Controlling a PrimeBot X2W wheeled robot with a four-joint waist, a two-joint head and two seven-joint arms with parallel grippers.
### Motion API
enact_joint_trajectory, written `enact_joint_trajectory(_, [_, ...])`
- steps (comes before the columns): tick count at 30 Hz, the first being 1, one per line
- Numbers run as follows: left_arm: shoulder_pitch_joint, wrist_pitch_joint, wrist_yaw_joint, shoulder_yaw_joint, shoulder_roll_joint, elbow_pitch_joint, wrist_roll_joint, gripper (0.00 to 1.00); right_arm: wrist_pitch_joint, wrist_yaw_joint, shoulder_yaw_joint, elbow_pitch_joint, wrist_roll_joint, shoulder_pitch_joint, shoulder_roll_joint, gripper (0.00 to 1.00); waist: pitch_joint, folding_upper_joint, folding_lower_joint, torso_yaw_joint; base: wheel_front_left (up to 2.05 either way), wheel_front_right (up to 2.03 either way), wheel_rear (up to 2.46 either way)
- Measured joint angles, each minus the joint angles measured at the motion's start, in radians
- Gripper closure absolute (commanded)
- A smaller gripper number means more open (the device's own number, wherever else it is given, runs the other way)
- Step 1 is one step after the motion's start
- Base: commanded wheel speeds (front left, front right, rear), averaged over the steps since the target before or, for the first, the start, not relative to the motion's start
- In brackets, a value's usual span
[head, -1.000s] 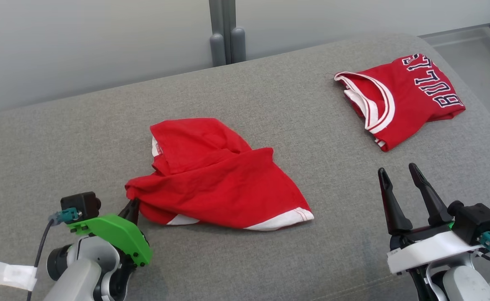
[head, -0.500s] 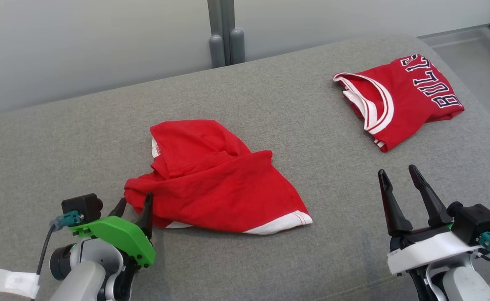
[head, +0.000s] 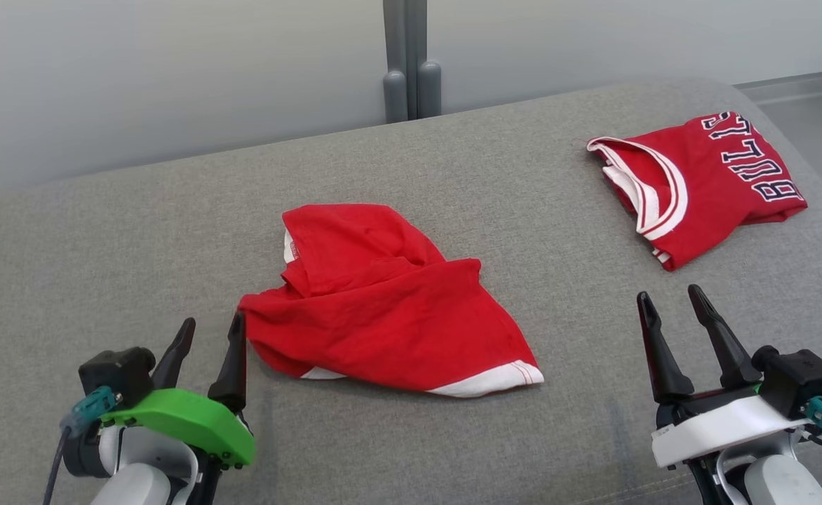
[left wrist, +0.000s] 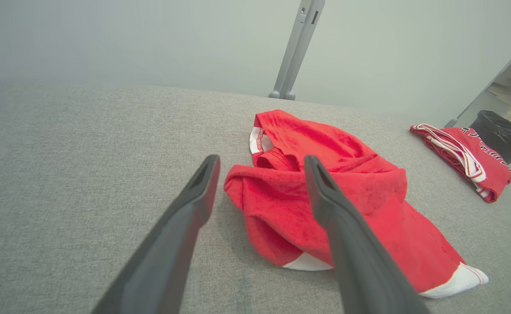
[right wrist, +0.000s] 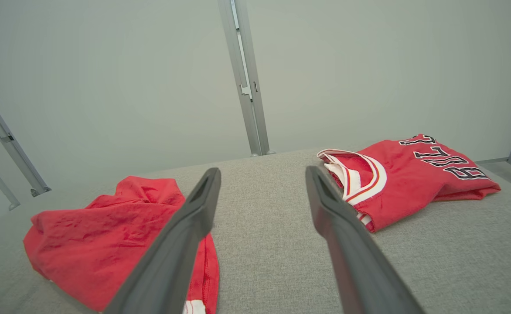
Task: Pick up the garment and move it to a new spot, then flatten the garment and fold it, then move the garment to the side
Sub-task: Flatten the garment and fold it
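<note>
Garment [head: 383, 308], red with white trim along the lower hem, lies crumpled and partly doubled over near the middle of the grey upholstered surface [head: 137, 231]. White inner fabric shows at its upper left fold. Neither tool grasps it.

The left tool [head: 212, 320] sits just beside the bunched left edge of the garment, fingers pointing away from the robot. Its jaws stand wide apart and hold nothing. The inner fingertip is next to the cloth; contact cannot be confirmed. In the left wrist view that finger crosses in front of the garment, and the other finger lies over bare upholstery.

The right tool [head: 668, 294] is well apart from the garment, at the near right of the surface. Its jaws are spread wide and empty.

A folded red jersey [head: 705, 182] with a white-striped neckline and dark lettering lies at the far right of the surface, well apart from the garment. Behind the surface, a grey post [head: 411, 63] stands against a pale wall [head: 172, 70].
</note>
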Motion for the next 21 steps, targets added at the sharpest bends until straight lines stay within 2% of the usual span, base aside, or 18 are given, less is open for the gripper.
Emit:
enact_joint_trajectory(12, [0.148, -0.112, 0.066, 0.058, 0.020, -0.174, 0.044, 0.00, 0.000, 0.000, -0.026, -0.024, -0.011, 0.029, 0.006, 0.00, -0.007, 0.0000, 0.0000, 0.026, 0.00, 0.00, 0.00])
enact_joint_trajectory(21, [0.239, -0.131, 0.061, 0.136, -0.019, -0.235, 0.124, 0.00, 0.000, 0.000, -0.030, -0.065, -0.033, 0.046, 0.016, 0.00, -0.020, 0.0000, 0.0000, 0.028, 0.00, 0.00, 0.00])
